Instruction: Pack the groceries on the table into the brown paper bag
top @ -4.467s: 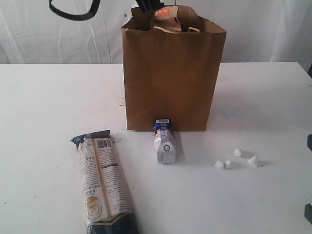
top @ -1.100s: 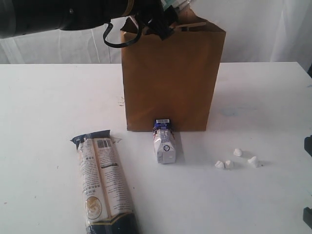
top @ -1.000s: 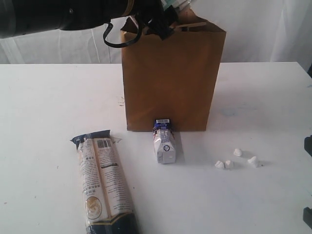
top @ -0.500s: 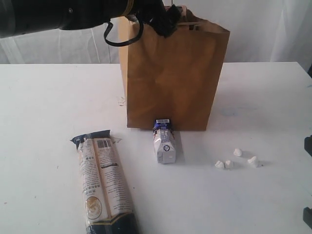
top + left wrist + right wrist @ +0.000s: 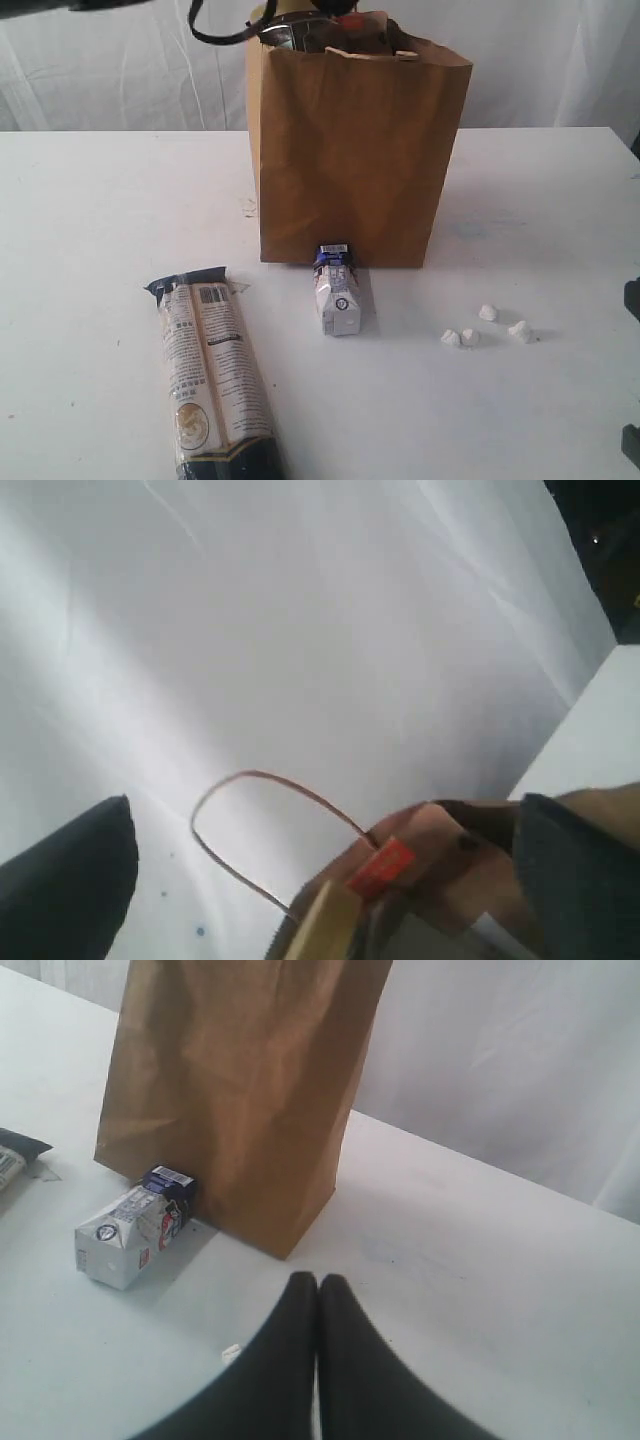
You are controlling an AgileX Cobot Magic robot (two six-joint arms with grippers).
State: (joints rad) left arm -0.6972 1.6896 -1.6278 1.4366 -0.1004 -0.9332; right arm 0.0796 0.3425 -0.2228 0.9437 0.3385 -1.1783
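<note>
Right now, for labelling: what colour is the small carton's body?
White carton, blue top; right wrist view.

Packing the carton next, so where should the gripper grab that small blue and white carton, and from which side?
Grip the small blue-white carton across its two long sides, mid-body, coming straight down. It lies flat on the table with its blue end at the foot of the brown paper bag, so an end-on grip looks blocked, while both long sides stand free.
</note>
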